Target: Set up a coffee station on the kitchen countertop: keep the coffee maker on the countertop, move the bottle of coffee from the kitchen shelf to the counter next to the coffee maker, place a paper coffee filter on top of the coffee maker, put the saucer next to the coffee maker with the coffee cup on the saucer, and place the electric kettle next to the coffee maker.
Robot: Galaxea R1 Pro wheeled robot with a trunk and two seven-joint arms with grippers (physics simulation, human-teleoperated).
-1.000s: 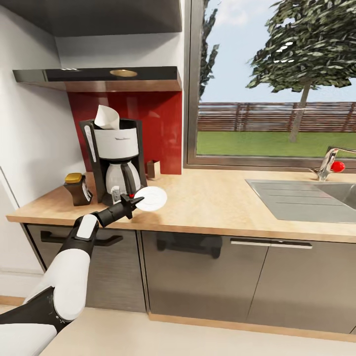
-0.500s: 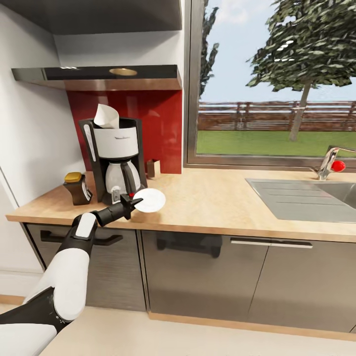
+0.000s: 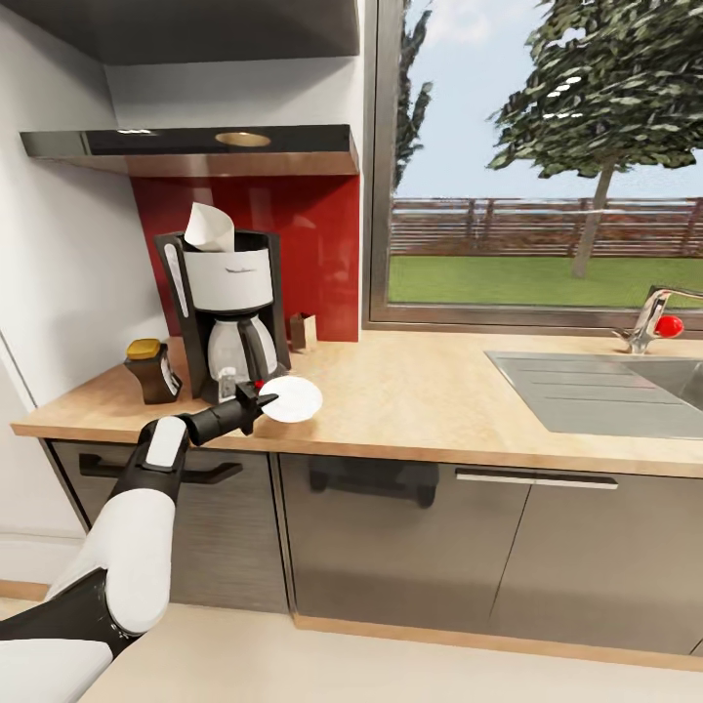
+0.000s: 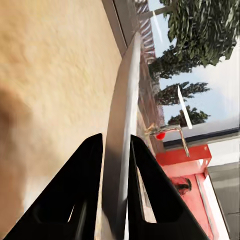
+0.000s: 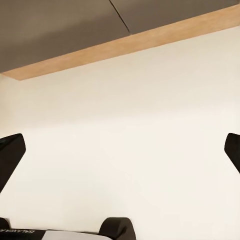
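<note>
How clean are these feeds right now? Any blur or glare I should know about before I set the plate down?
Head view: sharp and evenly lit; the small flat round white saucer reads clearly, with sheen on the dark glossy shelf. Left wrist view: the saucer's edge and the light wood-grain countertop are soft and blurred close up. Right wrist view: flat pale floor, no glare.

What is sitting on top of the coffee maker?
A paper coffee filter, a white cone, stands tilted in the top of the coffee maker. Its lower end is hidden inside the black housing.
</note>
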